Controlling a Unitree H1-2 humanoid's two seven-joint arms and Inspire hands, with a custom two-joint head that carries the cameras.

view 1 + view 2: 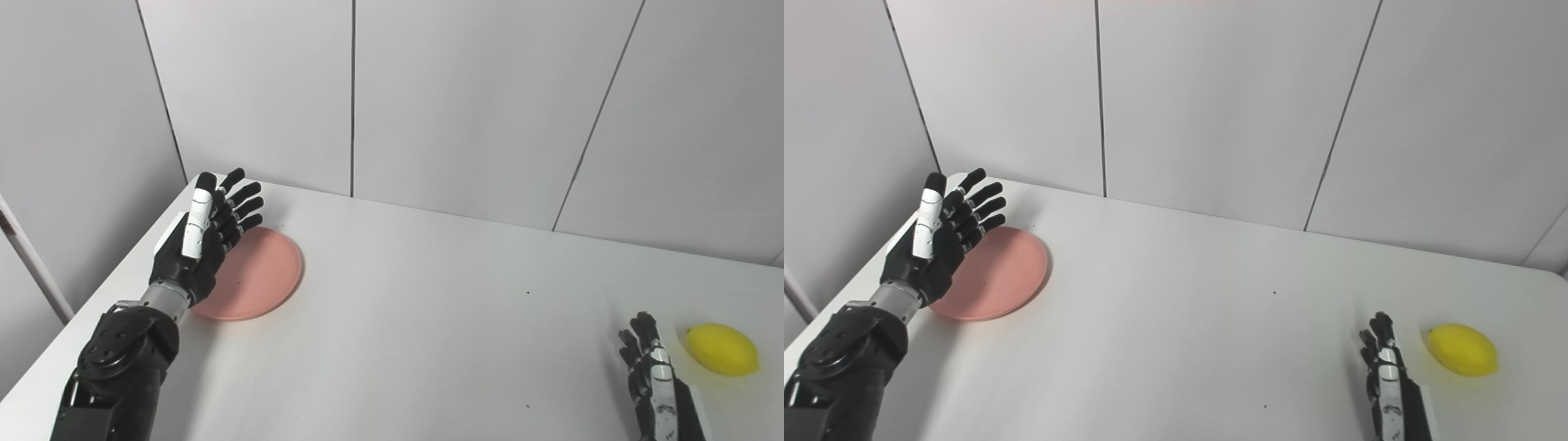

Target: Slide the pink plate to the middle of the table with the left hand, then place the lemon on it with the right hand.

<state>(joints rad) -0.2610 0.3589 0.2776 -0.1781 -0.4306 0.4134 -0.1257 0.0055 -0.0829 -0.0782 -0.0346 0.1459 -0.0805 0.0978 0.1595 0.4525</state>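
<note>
A round pink plate lies flat near the table's far left corner. My left hand is raised over the plate's left edge, open, fingers spread and pointing up and to the right, holding nothing. A yellow lemon rests on the table at the near right. Just left of the lemon, apart from it, stands my right hand, open with straight fingers pointing away from me. Its lower part is cut off by the picture's bottom edge.
The white table meets grey wall panels at its far edge. Its left edge runs close behind the left arm. A wide bare stretch of tabletop lies between the plate and the lemon.
</note>
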